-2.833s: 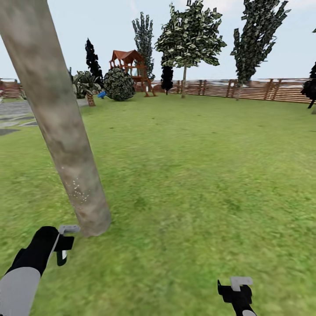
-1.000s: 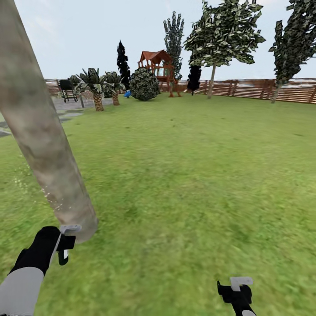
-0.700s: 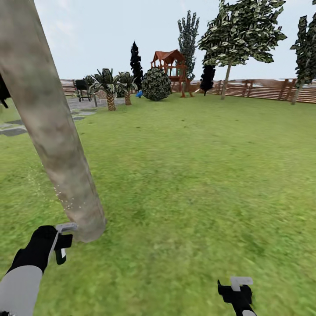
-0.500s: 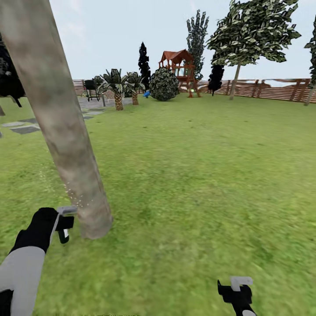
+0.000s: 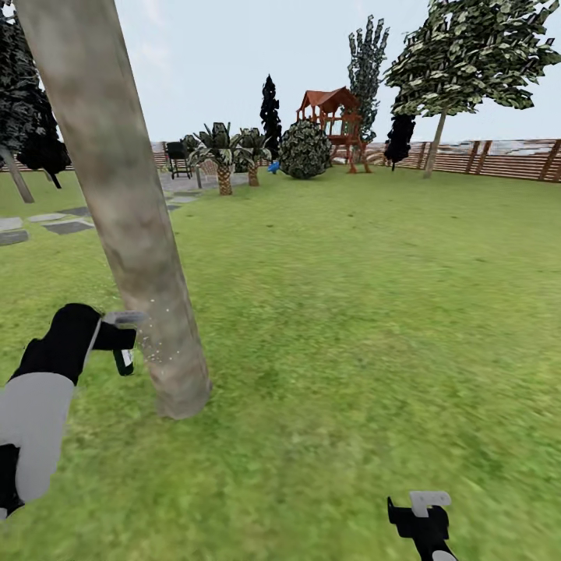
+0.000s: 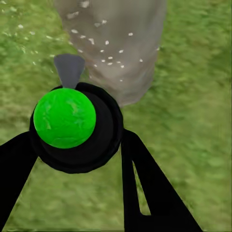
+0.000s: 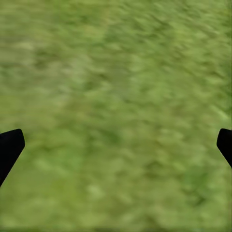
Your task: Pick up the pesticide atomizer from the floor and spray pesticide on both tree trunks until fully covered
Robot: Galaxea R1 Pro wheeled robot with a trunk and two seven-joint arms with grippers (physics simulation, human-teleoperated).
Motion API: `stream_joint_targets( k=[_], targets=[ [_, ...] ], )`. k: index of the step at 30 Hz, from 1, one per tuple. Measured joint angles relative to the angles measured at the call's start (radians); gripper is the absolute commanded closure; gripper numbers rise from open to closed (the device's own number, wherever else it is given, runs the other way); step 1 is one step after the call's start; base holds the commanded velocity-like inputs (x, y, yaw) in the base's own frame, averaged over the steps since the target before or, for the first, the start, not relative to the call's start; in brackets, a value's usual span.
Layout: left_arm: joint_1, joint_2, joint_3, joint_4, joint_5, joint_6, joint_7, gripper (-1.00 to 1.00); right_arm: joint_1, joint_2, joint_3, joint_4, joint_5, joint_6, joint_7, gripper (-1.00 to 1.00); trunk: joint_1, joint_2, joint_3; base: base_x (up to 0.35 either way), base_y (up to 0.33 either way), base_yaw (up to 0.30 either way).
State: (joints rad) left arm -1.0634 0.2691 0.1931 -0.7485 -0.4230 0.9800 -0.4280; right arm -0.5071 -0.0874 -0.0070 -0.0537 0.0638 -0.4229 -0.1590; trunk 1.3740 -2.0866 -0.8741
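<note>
A thick beige-grey mottled tree trunk (image 5: 132, 234) rises from the lawn close by on my left, leaning in the head view. My left gripper (image 5: 118, 343) is shut on the pesticide atomizer (image 6: 64, 117), a black bottle with a bright green top. Its grey nozzle (image 6: 69, 67) points at the tree trunk (image 6: 118, 48). White spray specks dot the bark (image 5: 156, 351). My right gripper (image 5: 421, 518) hangs open and empty low over the grass, its fingertips (image 7: 9, 147) wide apart. A second tall tree (image 5: 432, 144) with a slim pale trunk stands far off by the fence.
Grey stepping stones (image 5: 47, 222) and paving (image 5: 178, 189) lie at the left. Short palms (image 5: 224, 160), a round shrub (image 5: 305, 149), a red-roofed play frame (image 5: 331, 113) and dark conifers (image 5: 269, 117) stand at the back. A brown slat fence (image 5: 499, 156) bounds the lawn.
The camera has swung left, shifting the scene rightward. My left gripper with the atomizer has risen beside the trunk, and the spray specks sit higher on the bark. The right gripper has kept still.
</note>
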Motion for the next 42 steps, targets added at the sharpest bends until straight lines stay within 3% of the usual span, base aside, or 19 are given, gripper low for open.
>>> stream_joint_targets(
  k=[2, 5, 9, 11, 13, 14, 21, 42],
  targets=[
    [0.002, 0.022, -0.030, 0.009, 0.013, 0.003, -0.028, 1.00, 0.000, 0.000, 0.000, 0.000, 0.000, 0.000, 0.000, -1.00, 0.000, 0.000, 0.000, 0.000, 0.000, 0.000],
    [0.005, 0.023, -0.090, 0.011, 0.017, 0.005, -0.096, 1.00, 0.000, 0.001, 0.000, -0.001, 0.000, 0.000, 0.000, -1.00, 0.000, 0.000, 0.000, 0.000, 0.000, 0.000],
    [0.007, 0.019, -0.110, 0.012, 0.012, 0.010, -0.109, 1.00, 0.000, 0.004, 0.000, -0.001, 0.000, 0.000, 0.000, -1.00, 0.000, 0.000, 0.000, 0.000, 0.000, 0.083],
    [0.010, 0.031, -0.111, 0.012, 0.006, 0.009, -0.110, 1.00, 0.000, 0.004, 0.001, -0.001, 0.000, 0.000, 0.001, -1.00, 0.000, 0.000, 0.000, 0.000, 0.000, 0.255],
    [0.014, 0.063, -0.113, 0.012, -0.004, 0.006, -0.111, 1.00, 0.000, 0.006, 0.003, 0.000, 0.013, 0.001, 0.010, -1.00, 0.000, 0.000, 0.000, 0.000, 0.000, 0.275],
    [0.016, 0.067, -0.115, 0.011, 0.005, 0.008, -0.111, 1.00, 0.000, 0.005, 0.003, 0.001, 0.034, 0.000, 0.072, -1.00, 0.000, 0.000, -0.001, 0.000, 0.000, 0.276],
    [0.016, 0.061, -0.110, 0.011, 0.006, 0.008, -0.108, 1.00, 0.000, 0.004, 0.002, 0.001, 0.038, 0.000, 0.089, -1.00, 0.000, 0.000, -0.003, 0.000, -0.050, 0.157],
    [0.035, 0.046, -0.109, 0.013, 0.005, 0.005, -0.103, 1.00, 0.000, 0.004, 0.002, 0.000, 0.038, 0.001, 0.089, -1.00, 0.000, 0.000, -0.003, 0.045, -0.270, 0.024]
  ],
)
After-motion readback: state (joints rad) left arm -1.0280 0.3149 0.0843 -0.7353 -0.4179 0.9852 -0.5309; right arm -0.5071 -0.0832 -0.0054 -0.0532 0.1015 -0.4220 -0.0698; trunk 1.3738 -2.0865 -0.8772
